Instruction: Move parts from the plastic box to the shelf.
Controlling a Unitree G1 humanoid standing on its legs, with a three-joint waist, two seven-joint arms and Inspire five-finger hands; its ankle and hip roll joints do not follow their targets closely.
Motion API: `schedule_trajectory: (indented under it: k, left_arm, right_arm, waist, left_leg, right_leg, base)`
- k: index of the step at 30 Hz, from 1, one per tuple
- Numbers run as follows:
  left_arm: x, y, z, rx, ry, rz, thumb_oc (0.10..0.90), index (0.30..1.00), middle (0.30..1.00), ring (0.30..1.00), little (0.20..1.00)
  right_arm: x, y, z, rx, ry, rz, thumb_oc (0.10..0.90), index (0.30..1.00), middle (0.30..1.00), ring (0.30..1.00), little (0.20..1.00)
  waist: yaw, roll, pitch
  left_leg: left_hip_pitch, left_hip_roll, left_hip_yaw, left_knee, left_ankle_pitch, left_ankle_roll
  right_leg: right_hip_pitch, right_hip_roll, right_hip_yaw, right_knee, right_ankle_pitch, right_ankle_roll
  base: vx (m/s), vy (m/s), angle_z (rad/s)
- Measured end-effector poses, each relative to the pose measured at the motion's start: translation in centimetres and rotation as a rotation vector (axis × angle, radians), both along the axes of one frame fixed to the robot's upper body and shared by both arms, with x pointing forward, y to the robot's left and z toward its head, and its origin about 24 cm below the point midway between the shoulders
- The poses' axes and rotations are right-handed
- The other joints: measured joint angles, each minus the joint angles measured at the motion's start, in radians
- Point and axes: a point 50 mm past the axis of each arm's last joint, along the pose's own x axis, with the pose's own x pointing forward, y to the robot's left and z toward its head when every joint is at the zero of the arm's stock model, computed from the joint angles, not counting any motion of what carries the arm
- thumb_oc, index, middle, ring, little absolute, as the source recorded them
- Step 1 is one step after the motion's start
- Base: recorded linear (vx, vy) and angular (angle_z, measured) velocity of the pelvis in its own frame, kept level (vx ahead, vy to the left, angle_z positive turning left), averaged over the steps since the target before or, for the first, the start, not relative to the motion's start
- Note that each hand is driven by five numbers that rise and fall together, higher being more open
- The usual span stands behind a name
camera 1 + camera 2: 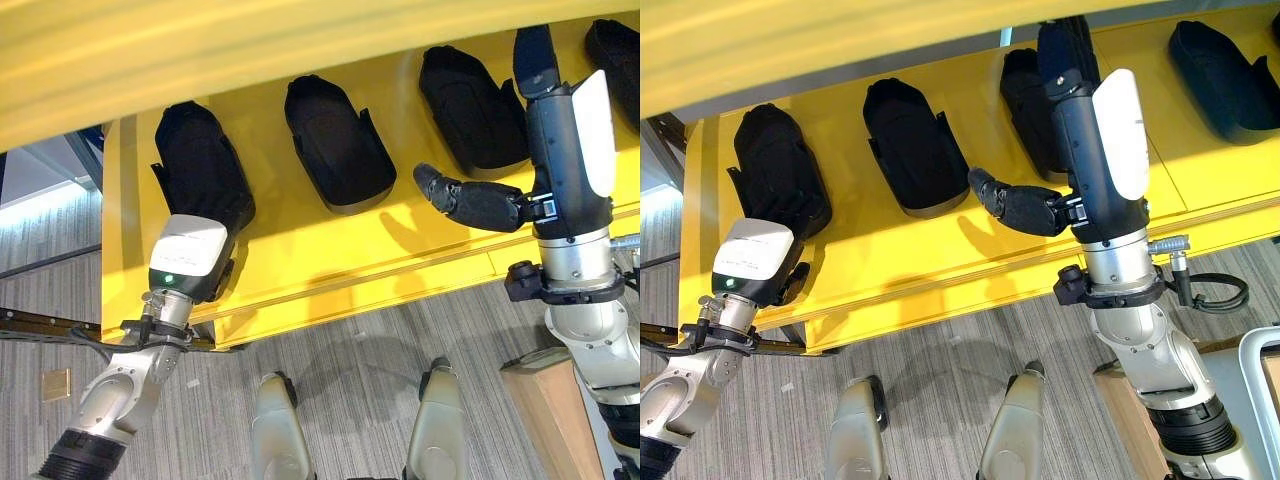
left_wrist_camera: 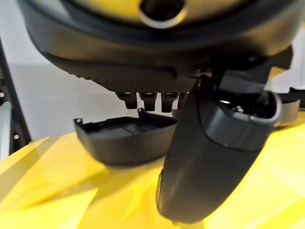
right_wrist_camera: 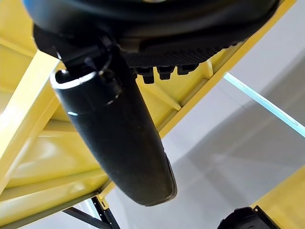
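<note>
A yellow shelf point(image 1: 300, 260) with a smooth, glossy painted surface runs across the scene, a second yellow level overhanging it at the far side. A row of black moulded plastic parts lies on it, each a long rounded shell with raised side walls and a matte finish. The leftmost part point(image 1: 200, 160) sits at the shelf's left end, the second part point(image 1: 338, 140) to its right, the third part point(image 1: 470, 105) further right, and a fourth part point(image 1: 1220, 65) near the right end.

The left robot hand point(image 1: 195, 255), capped by a pale grey wrist housing, moves above the shelf at the near end of the leftmost part. I cannot tell from the head views whether it grips; in the left wrist view its thumb point(image 2: 209, 157) hangs down above the yellow surface, short fingertips point(image 2: 147, 100) show past the palm, and a black part lies beyond them, apart from the thumb.

The right robot hand point(image 1: 1080, 130) reaches far over the shelf with fingers extended over the third part, its dark thumb point(image 1: 1015, 205) sticking out leftward above bare yellow. It looks spread and holds nothing visible.

Grey striped carpet point(image 1: 330, 370) covers the floor, with a wooden block point(image 1: 545, 400) at the near right.
</note>
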Motion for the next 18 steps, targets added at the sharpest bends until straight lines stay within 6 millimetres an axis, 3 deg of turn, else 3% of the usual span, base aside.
schedule_trajectory:
  k: [18]
  left_arm:
    - [-0.3, 1.1, -1.5, -0.085, 0.063, 0.072, 0.900, 1.000, 1.000, 1.000, 1.000]
  right_arm:
    - [0.0, 0.1, 0.0, -0.013, 0.010, 0.003, 0.900, 1.000, 1.000, 1.000, 1.000]
  waist:
    - [-0.005, 0.009, -0.023]
  left_leg:
    - [-0.004, 0.000, 0.000, 0.002, 0.000, 0.000]
  right_leg:
    - [-0.005, 0.000, 0.001, 0.002, 0.000, 0.000]
  base:
    - [0.00, 0.000, 0.00]
